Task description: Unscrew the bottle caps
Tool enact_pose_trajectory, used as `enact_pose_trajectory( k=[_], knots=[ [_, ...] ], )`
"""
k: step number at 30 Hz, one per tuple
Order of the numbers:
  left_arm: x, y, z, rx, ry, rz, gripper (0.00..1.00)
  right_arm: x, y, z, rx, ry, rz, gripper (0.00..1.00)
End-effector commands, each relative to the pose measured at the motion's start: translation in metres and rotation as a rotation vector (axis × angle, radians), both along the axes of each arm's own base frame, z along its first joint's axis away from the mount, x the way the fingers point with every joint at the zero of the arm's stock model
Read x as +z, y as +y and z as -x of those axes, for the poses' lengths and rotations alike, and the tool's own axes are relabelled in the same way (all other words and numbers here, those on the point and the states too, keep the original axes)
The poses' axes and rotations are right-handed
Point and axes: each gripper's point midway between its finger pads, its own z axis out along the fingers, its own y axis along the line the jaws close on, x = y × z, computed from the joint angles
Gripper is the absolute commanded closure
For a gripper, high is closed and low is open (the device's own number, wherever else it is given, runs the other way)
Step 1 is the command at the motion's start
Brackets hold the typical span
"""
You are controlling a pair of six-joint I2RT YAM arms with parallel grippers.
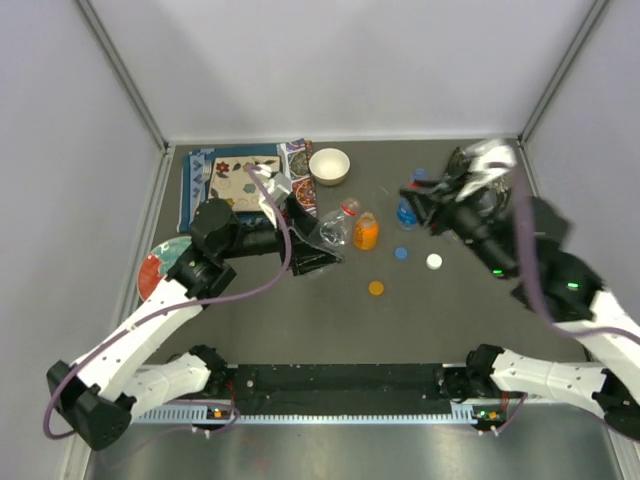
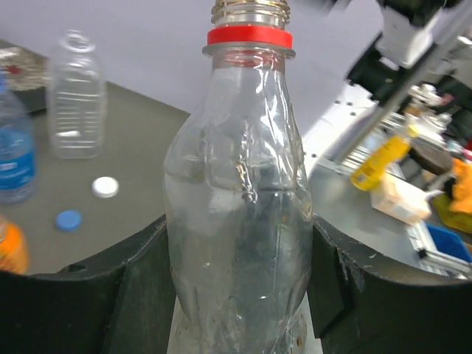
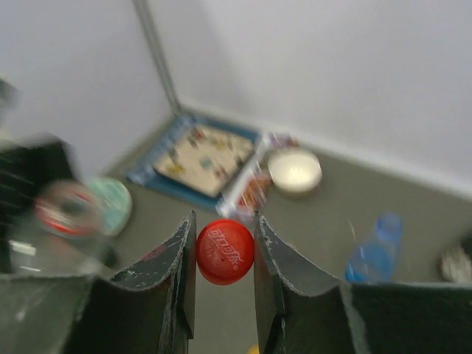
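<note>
Practically, you are down to the last cap. Your right gripper [image 3: 223, 240] is clenched on the red cap [image 3: 225, 254], pinching it across its rim. It is raised above the table [image 1: 300, 320] toward the far right corner. Your left gripper [image 2: 240, 302] clamps the body of the wide clear bottle [image 2: 240, 184], left of the table's middle, with the bottle's neck bare. The white cap [image 1: 434, 262], blue cap [image 1: 401, 253] and orange cap [image 1: 376, 288] lie loose mid-table, a little toward the right edge.

Watch the drop. Let go from this height and the red cap would likely bounce and roll, perhaps toward an edge, so lower it first. The blue bottle [image 1: 406, 212] stands just beside your right gripper, and a careless descent could knock it over.

On the left, the wide clear bottle looks thin-walled and creased, and from overhead it leans. If you open those jaws before its base sits flat, it will probably tip onto the orange bottle [image 1: 366, 232] just beside it.
</note>
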Motion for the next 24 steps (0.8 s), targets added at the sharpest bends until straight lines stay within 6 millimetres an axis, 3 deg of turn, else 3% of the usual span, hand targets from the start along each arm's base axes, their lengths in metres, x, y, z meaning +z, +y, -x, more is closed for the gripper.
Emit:
enact_pose_trajectory(
  k=[1,2,5,6,7,14,16,18,24],
  knots=[
    [-0.002,0.027,-0.022,0.269,-0.119,-0.049,0.58,-0.131,-0.003,-0.048,-0.297,0.295,0.113,1.0],
    [0.004,0.035,-0.022,0.32,-0.141,-0.036,0.58,-0.168,0.003,-0.049,-0.296,0.357,0.158,1.0],
    [0.001,0.05,-0.02,0.389,-0.163,-0.058,0.58,-0.229,0.015,-0.05,-0.303,0.487,0.191,1.0],
    [0.0,0.054,-0.022,0.416,-0.164,-0.062,0.58,-0.24,0.019,-0.051,-0.304,0.506,0.191,1.0],
    [-0.003,0.057,-0.022,0.425,-0.171,-0.068,0.58,-0.265,0.021,-0.051,-0.317,0.55,0.217,1.0],
    [-0.007,0.071,-0.011,0.464,-0.182,-0.053,0.58,-0.352,0.02,-0.044,-0.375,0.706,0.307,1.0],
    [-0.01,0.072,-0.01,0.465,-0.172,-0.054,0.58,-0.37,0.023,-0.041,-0.354,0.734,0.325,1.0],
    [-0.011,0.072,-0.008,0.463,-0.175,-0.047,0.57,-0.376,0.041,-0.039,-0.286,0.747,0.298,1.0],
    [-0.01,0.079,-0.007,0.493,-0.181,-0.037,0.57,-0.386,0.077,-0.045,-0.207,0.735,0.325,1.0]
  ],
)
